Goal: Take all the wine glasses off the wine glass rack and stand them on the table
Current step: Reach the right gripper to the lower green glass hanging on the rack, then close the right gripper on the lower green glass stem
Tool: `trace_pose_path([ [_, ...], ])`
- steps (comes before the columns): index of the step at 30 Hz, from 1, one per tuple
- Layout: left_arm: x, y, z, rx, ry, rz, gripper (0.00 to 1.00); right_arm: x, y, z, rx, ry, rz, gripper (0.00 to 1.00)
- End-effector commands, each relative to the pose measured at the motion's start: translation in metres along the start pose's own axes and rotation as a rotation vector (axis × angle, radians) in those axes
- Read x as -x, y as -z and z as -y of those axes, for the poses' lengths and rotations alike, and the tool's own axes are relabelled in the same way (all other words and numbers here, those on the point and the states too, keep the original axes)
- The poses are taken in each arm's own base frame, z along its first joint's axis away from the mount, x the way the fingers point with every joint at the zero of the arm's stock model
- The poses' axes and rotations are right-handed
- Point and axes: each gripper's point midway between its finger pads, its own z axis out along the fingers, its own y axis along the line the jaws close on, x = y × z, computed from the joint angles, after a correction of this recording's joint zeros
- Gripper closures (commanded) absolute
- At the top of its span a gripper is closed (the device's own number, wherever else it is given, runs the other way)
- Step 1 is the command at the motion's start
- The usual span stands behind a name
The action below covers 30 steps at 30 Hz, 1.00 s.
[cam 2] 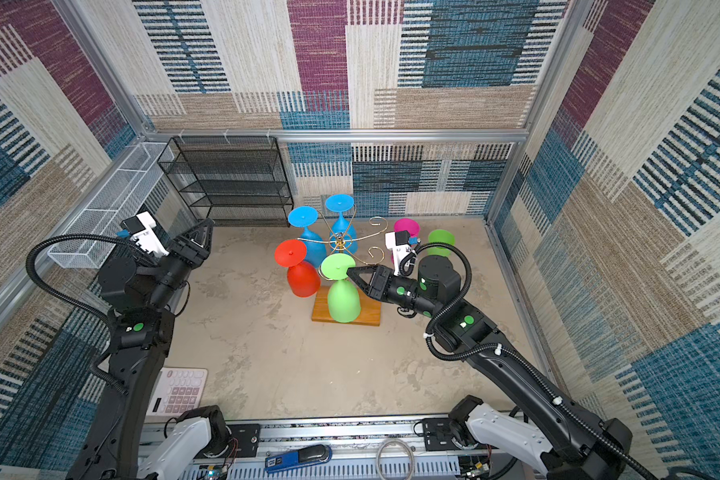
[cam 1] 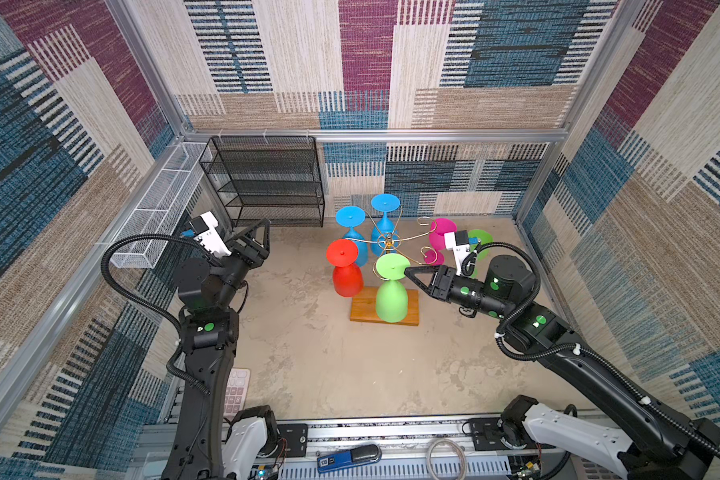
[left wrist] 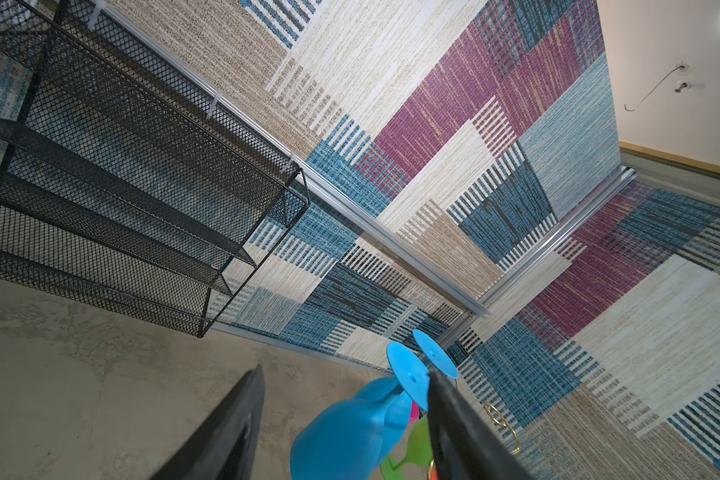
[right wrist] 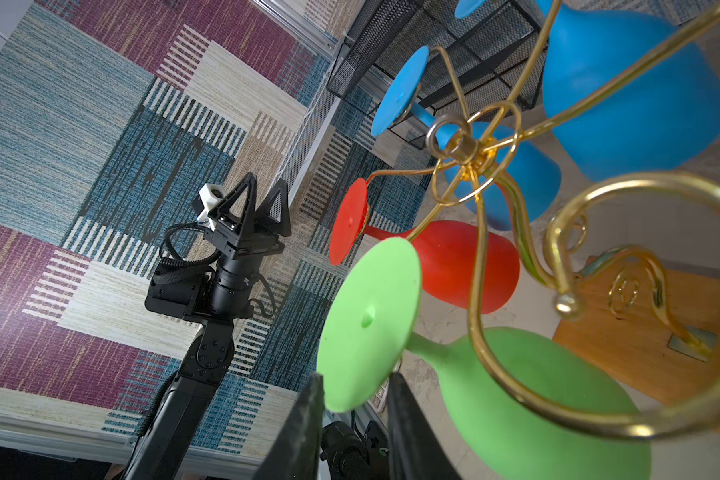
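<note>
Plainly, the coming move is governed by how the green wine glass (cam 1: 391,301) lies from the right claw (cam 1: 409,273): it is found directly ahead of the fingertips, hung upside down on the wine glass rack (cam 1: 387,242), its long axis upright, with the round foot (right wrist: 370,307) level with the claw and the bowl hanging below it over the wooden base (cam 1: 360,311). In the right wrist view the jaws are seen standing a little apart with the near rim of the foot set between them; whether the pads already press on that rim cannot be told, as the rim nearly fills the gap at this angle, so no firm hold is claimed. Just beyond the fingertips the stem (right wrist: 423,348) is seen dropping from the foot, but the wire scroll by which it is carried is largely hidden behind the foot, and only a gold arm (right wrist: 422,224) running back to the hub (right wrist: 474,162), further ahead and off to one side of the claw, can be made out. It is judged that the glass must be raised slightly and drawn outward along that arm, away from the hub, to be freed. An empty scroll (right wrist: 640,179) curls close beside the claw and is likely to be grazed by a careless pull. The red glass (cam 1: 347,280) hangs just past the green one. The left claw (cam 1: 262,228) is held partly open and empty, well apart beyond the rack, so the right arm is plainly the nearer.
</note>
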Motion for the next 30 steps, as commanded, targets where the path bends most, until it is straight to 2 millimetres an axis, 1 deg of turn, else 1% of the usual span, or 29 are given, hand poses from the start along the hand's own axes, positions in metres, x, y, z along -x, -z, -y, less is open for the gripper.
trace_pose_path([
  [1,0.0060,0.0010,0.0076,-0.030,-0.029,0.025,0.35,0.0073,-0.0006,-0.0068,0.021,-0.001,0.029,0.71],
  [5,0.0056,0.0020,0.0078,-0.029,-0.032,0.026,0.35,0.0066,-0.0019,-0.0014,-0.001,-0.008,0.029,0.69],
  [11,0.0048,0.0028,0.0075,-0.027,-0.038,0.024,0.35,0.0070,-0.0056,-0.0007,-0.002,-0.010,0.023,0.67],
  [21,0.0053,0.0045,0.0087,-0.025,-0.048,0.024,0.35,0.0079,-0.0060,-0.0005,-0.004,-0.013,0.028,0.84],
  [25,0.0056,0.0048,0.0093,-0.026,-0.050,0.026,0.34,0.0098,-0.0051,-0.0038,0.005,-0.014,0.035,0.93],
  [30,0.0062,0.0052,0.0099,-0.026,-0.053,0.026,0.34,0.0104,-0.0071,-0.0066,0.015,-0.020,0.027,0.97],
])
